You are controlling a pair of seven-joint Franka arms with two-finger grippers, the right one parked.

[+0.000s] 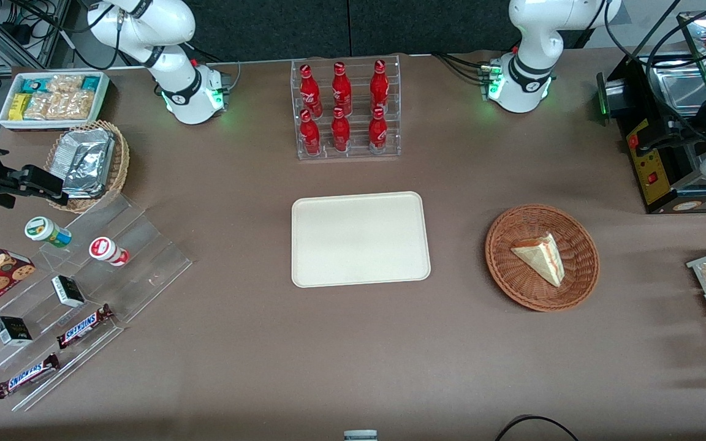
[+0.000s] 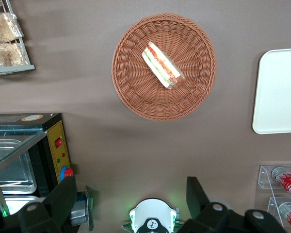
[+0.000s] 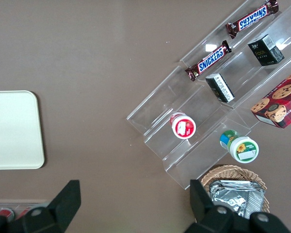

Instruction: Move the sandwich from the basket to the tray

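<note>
The sandwich (image 2: 163, 65) lies in the basket (image 2: 136, 92) on the table (image 2: 136, 145), well below the raised pincer (image 2: 131, 196), whose fingers (image 2: 63, 194) are spread, grasping nothing. The tray (image 2: 276, 92) sits beside the basket.

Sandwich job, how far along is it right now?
Nothing is done yet: the sandwich lies in the basket and the tray holds nothing. The tool is open, high above the table with nothing in it. Reaching, grasping and carrying remain.
</note>
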